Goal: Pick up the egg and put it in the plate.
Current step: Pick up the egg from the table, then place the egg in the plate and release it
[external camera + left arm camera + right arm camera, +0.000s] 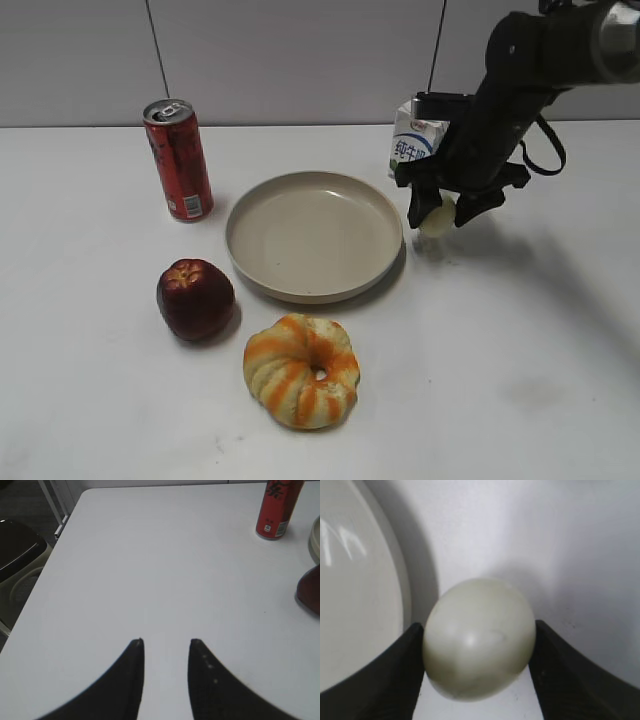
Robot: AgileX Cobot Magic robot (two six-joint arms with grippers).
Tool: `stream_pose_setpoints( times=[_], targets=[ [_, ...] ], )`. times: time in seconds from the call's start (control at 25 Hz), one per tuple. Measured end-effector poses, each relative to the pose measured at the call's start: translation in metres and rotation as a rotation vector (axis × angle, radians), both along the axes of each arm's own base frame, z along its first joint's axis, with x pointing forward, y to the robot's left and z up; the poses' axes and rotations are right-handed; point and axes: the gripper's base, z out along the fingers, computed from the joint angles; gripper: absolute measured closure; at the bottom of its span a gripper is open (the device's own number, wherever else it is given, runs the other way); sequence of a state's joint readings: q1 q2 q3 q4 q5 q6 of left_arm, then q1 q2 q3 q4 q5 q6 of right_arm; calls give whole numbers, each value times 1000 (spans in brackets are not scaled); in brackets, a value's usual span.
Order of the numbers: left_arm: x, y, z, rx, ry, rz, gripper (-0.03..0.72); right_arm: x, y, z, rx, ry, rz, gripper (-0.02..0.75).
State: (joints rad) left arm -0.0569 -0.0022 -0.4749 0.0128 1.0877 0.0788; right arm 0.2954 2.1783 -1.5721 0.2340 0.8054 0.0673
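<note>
On the white table [520, 360] we have the beige plate [314, 235] at centre frame, widest of all, with a red can [178, 160] upper left, a dark red apple [195, 298] lower left and a striped ring bread [301, 370] below it. A milk carton [415, 135] stands at upper right, just behind the right tool [438, 213]. That tool is clenched on the egg [437, 217], which sits just right of the plate's rim; the right wrist view shows both fingers pressed against its sides. We cannot tell whether the egg has left the table. We should keep the squeeze gentle, lift clear of the rim, carry left, then lower before letting go. The left tool [165, 642] idles, spread and holding nothing.
</note>
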Motion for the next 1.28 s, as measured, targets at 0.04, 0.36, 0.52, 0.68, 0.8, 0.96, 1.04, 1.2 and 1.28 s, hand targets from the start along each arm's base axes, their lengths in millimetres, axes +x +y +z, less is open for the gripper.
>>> stream_pose_setpoints(
  times=[0.04, 0.36, 0.52, 0.68, 0.8, 0.96, 1.04, 1.2, 1.28],
  targets=[
    [0, 0, 0, 0, 0, 0, 450, 1, 1, 6, -2, 22, 11, 278],
    [0, 0, 0, 0, 0, 0, 450, 6, 41, 67, 69, 12, 125, 278],
    [0, 0, 0, 0, 0, 0, 450, -10, 80, 71, 88, -8, 224, 278],
    [0, 0, 0, 0, 0, 0, 450, -20, 106, 60, 85, -8, 283, 278],
    [0, 0, 0, 0, 0, 0, 450, -23, 117, 37, 69, 38, 303, 278],
    [0, 0, 0, 0, 0, 0, 450, -22, 120, 7, 47, 96, 305, 278],
    [0, 0, 0, 0, 0, 0, 450, -21, 120, -3, 40, 115, 305, 278],
    [0, 0, 0, 0, 0, 0, 450, -21, 120, -7, 37, 122, 304, 271],
    [0, 0, 0, 0, 0, 0, 450, -21, 120, -7, 37, 122, 304, 237]
  ],
)
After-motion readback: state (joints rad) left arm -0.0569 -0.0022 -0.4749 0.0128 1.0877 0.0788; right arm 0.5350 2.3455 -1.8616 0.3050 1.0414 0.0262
